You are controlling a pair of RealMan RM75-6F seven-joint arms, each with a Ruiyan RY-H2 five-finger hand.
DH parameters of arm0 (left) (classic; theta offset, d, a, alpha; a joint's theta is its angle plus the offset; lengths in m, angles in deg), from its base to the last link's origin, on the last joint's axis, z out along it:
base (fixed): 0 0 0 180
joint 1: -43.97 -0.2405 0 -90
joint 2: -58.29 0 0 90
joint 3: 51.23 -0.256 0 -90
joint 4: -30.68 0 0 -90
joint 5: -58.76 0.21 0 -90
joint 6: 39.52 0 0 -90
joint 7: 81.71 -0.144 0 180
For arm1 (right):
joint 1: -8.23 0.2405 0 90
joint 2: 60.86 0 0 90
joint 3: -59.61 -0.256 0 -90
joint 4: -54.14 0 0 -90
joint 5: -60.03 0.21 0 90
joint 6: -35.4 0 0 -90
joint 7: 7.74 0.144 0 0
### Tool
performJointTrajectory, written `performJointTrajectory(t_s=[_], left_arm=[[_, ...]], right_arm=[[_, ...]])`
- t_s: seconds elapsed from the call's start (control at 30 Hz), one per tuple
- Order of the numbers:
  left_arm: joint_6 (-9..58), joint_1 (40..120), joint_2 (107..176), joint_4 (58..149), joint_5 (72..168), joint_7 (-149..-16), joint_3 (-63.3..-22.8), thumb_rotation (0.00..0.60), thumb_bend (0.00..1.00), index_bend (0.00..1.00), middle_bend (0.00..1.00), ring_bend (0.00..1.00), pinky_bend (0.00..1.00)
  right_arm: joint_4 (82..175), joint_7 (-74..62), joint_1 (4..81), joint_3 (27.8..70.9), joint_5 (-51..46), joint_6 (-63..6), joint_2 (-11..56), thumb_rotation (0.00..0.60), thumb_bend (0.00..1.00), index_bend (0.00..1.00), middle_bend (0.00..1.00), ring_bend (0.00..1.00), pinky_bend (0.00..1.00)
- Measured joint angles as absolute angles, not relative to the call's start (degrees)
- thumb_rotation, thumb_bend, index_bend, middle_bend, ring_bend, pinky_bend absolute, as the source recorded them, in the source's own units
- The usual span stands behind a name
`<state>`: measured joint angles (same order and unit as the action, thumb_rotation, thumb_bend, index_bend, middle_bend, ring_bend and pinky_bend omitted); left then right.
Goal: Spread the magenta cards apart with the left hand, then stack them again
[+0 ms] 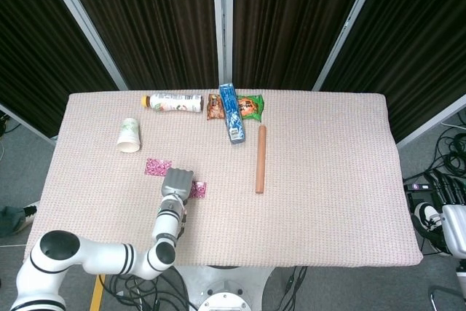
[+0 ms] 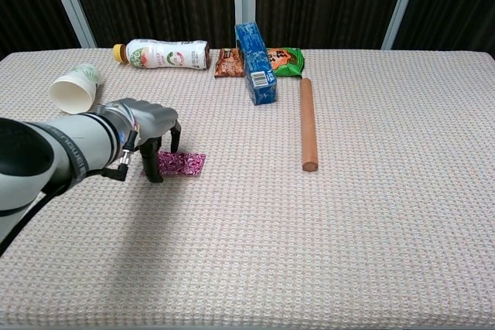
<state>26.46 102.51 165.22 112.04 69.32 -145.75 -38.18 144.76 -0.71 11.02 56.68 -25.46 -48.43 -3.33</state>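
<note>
Two magenta cards lie apart on the woven tablecloth. In the head view one magenta card (image 1: 157, 167) is bare, up and to the left of my left hand (image 1: 178, 183). The second magenta card (image 1: 198, 190) pokes out from under that hand's right side. The chest view shows the left hand (image 2: 151, 133) arched over the table, its fingertips (image 2: 155, 174) down at the left edge of this second card (image 2: 182, 163); the arm hides the other card there. Nothing is gripped. My right hand (image 1: 450, 216) hangs off the table's right side, partly cut off.
A paper cup (image 1: 128, 135) lies on its side at the left. Along the far edge are a bottle (image 1: 173, 102), a blue box (image 1: 232, 113) and snack packets (image 1: 251, 107). A wooden rod (image 1: 260, 159) lies right of the cards.
</note>
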Motion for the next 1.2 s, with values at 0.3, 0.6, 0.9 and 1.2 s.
performJointTrajectory(t_s=[0.3, 0.6, 0.9, 1.2], left_arm=[[26.6, 102.3, 164.3, 113.9, 70.5, -145.7, -38.4, 0.6, 0.26, 0.36, 0.82, 0.83, 0.92], [26.0, 100.7, 160.5, 114.0, 77.2, -141.3, -39.0, 0.6, 0.26, 0.36, 0.82, 0.82, 0.91], [19.7, 98.6, 159.5, 101.9, 80.8, -137.2, -41.4, 0.6, 0.26, 0.36, 0.82, 0.82, 0.89], [15.1, 96.5, 160.4, 96.4, 82.5, -134.5, -42.9, 0.6, 0.26, 0.36, 0.81, 0.82, 0.89]], right_arm=[[144.6, -0.5, 11.1, 56.6, -25.5, -48.3, -3.3, 0.544, 0.24, 0.04, 0.02, 0.0, 0.0], [144.6, -0.5, 11.1, 56.6, -25.5, -48.4, -3.3, 0.541, 0.24, 0.04, 0.02, 0.0, 0.0], [145.1, -1.2, 11.0, 56.6, -25.4, -48.5, -3.3, 0.543, 0.24, 0.04, 0.02, 0.0, 0.0], [145.7, -2.0, 11.2, 56.5, -25.2, -48.2, -3.5, 0.542, 0.24, 0.04, 0.02, 0.0, 0.0]])
